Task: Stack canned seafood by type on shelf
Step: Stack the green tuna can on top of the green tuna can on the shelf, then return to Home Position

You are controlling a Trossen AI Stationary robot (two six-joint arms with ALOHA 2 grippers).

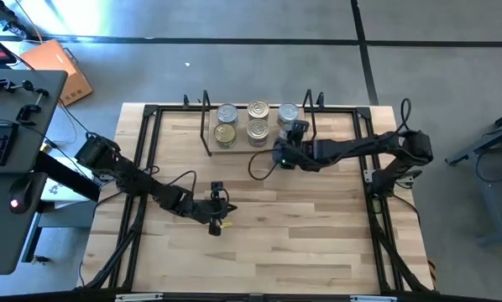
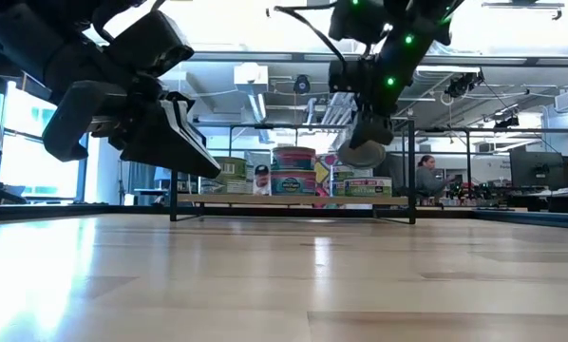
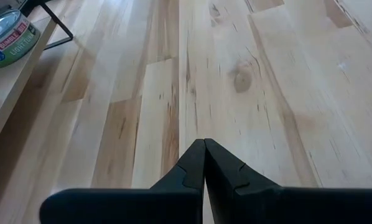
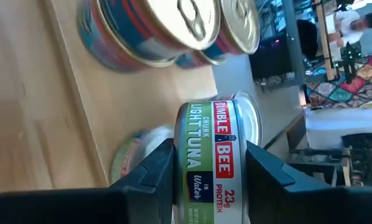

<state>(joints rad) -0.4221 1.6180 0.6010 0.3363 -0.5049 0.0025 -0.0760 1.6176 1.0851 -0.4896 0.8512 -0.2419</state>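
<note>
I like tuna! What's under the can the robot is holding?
The right gripper holds the tuna can over the shelf. Below it sits another can, mostly covered, so its label can't be read.

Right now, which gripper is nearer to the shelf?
The right gripper: it hangs at the shelf's right end, holding a tuna can. The left gripper is shut over bare table, well in front.

I see squat round metal tins [image 1: 242, 122] stacked in columns on the low light-wood shelf with black metal uprights [image 1: 211, 152]. One green-labelled tuna tin [image 4: 216, 160] hangs tilted above it.
</note>
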